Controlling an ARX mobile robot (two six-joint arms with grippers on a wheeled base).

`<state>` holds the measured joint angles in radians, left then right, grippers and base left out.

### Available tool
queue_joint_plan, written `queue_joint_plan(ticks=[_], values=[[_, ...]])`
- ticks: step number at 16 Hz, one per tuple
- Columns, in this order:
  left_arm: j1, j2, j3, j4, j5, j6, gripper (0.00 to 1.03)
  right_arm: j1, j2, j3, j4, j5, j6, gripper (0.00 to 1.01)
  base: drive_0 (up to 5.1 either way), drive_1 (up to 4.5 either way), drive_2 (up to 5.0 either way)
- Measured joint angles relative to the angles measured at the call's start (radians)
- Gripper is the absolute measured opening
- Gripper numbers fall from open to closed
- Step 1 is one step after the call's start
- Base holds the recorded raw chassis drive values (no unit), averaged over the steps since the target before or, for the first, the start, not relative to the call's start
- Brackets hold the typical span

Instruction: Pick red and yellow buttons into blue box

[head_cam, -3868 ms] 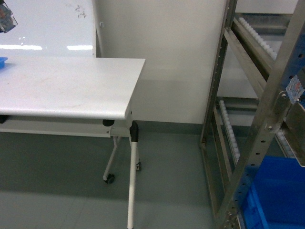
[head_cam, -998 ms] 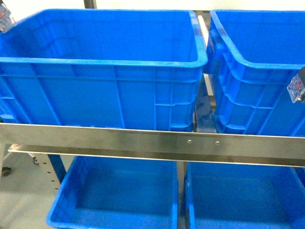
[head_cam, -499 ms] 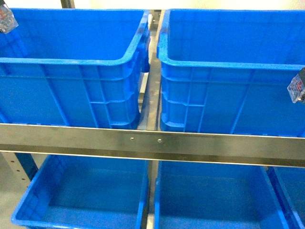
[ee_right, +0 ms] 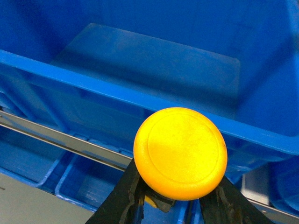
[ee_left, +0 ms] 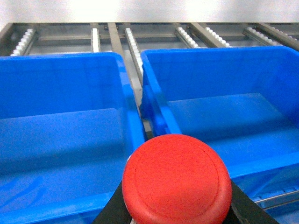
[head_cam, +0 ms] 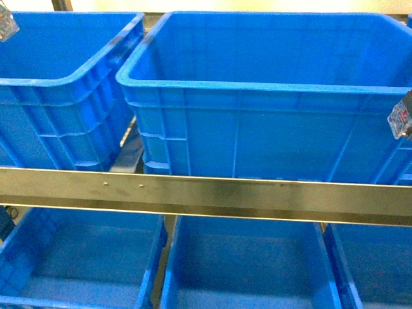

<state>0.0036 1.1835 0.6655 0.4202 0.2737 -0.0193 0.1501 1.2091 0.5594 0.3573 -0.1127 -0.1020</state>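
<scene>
Head view: I look slightly down on a rack with a steel rail [head_cam: 206, 193] across the front. Above the rail a large blue box [head_cam: 270, 90] fills the middle, its hollow showing only bare blue walls. A second crate [head_cam: 58, 84] stands just to its left with a narrow gap between them. Below the rail more blue bins [head_cam: 244, 264] lie in shadow. My buttons don't appear here: only bits of my grippers peek in at the top left corner and at the right edge.

Left wrist view: here the red button [ee_left: 176, 179] is plain, its cap filling the lower middle, my left pincer [ee_left: 176, 210] clenched on the body beneath it. It hangs over the divide between two crates, and the roller tracks [ee_left: 133, 46] of the rack run behind them. Both crate floors look bare.

Right wrist view: the yellow button [ee_right: 180, 153] sits grasped in my right pincer [ee_right: 175, 198], held over the near rim of the blue box, whose floor is bare. Lower bins show underneath.
</scene>
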Motion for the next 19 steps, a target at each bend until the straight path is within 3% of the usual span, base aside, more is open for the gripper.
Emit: queue_joint_plan(ticks=[5,13,19], values=[[-0.003,-0.001,0.0,-0.004,0.004,0.0,0.24,-0.006,0.0,0.0,0.002,0.004,0.0,0.25,4.9,-2.27,-2.3],[0.0,-0.001,0.0,-0.002,0.0,0.0,0.24,0.0,0.0,0.0,-0.002,-0.015,0.0,0.25,2.7,1.82,-4.8],[-0.003,0.003,0.0,-0.002,0.002,0.0,0.24,0.0,0.0,0.0,0.001,-0.001,0.0,0.25,0.0,0.0,0.0]])
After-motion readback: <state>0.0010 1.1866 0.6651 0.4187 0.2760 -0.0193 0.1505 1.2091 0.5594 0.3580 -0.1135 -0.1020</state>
